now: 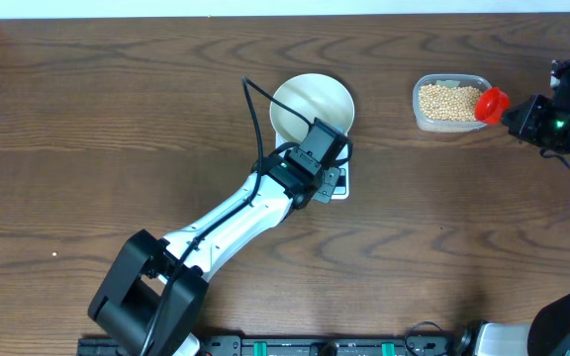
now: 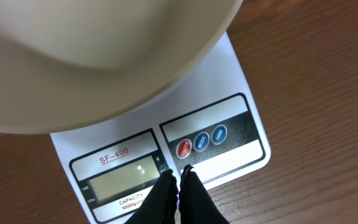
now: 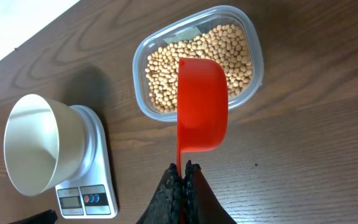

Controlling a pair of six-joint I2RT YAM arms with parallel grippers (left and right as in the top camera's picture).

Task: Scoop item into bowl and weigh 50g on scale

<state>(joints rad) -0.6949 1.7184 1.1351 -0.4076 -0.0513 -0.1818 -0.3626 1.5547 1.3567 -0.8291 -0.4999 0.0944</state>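
Both grippers are closed. Left gripper (image 2: 178,174), empty, aims its tips at the scale (image 2: 241,124) beside the buttons (image 2: 201,142), likely to press one; the bowl (image 2: 104,56) sits on it. Right gripper (image 3: 184,167) clamps the scoop (image 3: 202,102) by its handle at the edge of the tub (image 3: 257,56) of beans (image 3: 229,50), poised to dip.

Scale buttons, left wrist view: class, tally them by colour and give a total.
Red button: 1
Blue buttons: 2
Total on the scale: 3
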